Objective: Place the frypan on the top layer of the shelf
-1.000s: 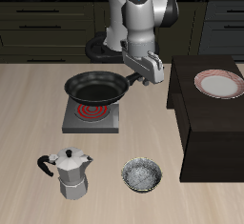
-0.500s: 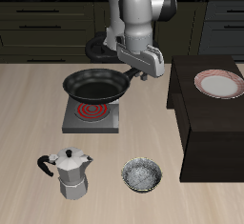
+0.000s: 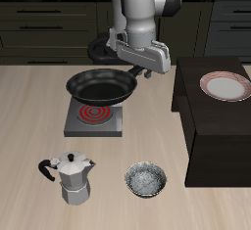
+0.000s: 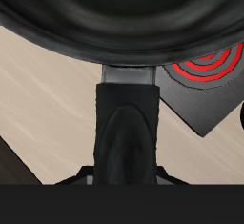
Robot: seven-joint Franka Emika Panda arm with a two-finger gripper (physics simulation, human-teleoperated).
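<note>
The frypan is a round black pan that hangs a little above the grey burner plate. Its long handle points toward the shelf. My gripper is shut on the handle's end. In the wrist view the pan's rim fills the top of the frame, and the handle runs straight from it toward the camera. The shelf is a dark boxy unit beside the burner, and its flat top lies about level with the pan.
A pink-rimmed white plate lies on the shelf's top. A moka pot and a small speckled bowl stand near the table's front edge. The burner's red rings show under the pan.
My gripper has risen slightly with the frypan. The pan now hangs a bit higher above the burner plate.
</note>
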